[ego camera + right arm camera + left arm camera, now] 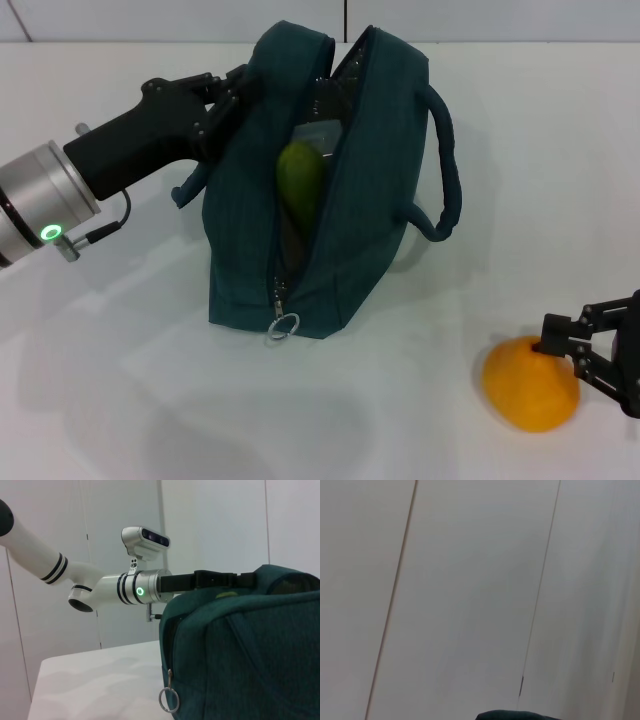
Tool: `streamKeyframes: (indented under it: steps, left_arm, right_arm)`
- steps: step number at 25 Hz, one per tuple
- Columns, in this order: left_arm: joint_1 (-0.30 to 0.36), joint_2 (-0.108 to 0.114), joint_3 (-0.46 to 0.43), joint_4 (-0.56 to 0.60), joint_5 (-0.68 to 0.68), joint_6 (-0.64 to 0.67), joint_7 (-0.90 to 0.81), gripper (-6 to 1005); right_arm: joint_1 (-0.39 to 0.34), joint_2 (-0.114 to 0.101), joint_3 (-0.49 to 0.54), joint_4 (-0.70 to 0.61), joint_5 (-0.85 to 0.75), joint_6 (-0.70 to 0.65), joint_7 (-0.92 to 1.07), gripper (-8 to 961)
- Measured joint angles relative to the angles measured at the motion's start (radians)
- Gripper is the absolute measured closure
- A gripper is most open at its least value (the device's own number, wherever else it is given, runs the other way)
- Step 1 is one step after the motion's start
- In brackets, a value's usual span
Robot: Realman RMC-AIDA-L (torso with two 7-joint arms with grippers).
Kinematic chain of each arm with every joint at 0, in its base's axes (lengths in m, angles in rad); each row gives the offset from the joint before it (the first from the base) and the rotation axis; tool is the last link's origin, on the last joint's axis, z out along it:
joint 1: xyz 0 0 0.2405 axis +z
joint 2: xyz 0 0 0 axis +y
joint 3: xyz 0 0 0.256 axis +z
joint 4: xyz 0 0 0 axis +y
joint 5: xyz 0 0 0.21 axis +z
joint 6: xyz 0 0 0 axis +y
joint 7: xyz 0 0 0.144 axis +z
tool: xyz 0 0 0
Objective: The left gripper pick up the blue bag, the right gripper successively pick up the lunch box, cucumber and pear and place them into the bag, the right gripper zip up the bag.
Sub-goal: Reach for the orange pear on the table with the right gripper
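The blue bag [340,230] stands upright on the white table, its zipper open along the top. My left gripper [232,98] is shut on the rim at the bag's upper left; the right wrist view shows it from the side [215,579] above the bag [250,645]. A green cucumber [300,180] stands in the opening, with the dark lunch box [322,128] behind it. The orange-yellow pear [528,388] lies on the table at the front right. My right gripper [568,358] is just above the pear's upper right side.
The zipper's metal pull ring [282,328] hangs at the bag's near end, also visible in the right wrist view as a ring [169,700]. A carry handle [447,170] loops out on the bag's right side. The left wrist view shows mostly a pale wall.
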Motion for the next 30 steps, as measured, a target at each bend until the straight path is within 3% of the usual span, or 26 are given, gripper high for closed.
streamKeyframes:
  steps: [4, 30]
  left_arm:
    - [0.002, -0.001, 0.000, 0.000, 0.000, 0.001, 0.000, 931]
    - [0.003, -0.003, 0.002, 0.000, 0.000, 0.007, 0.000, 930]
  right_arm:
    - [0.000, 0.000, 0.000, 0.000, -0.001, 0.000, 0.001, 849]
    - [0.008, 0.006, -0.001, 0.001, -0.035, -0.002, 0.022, 850]
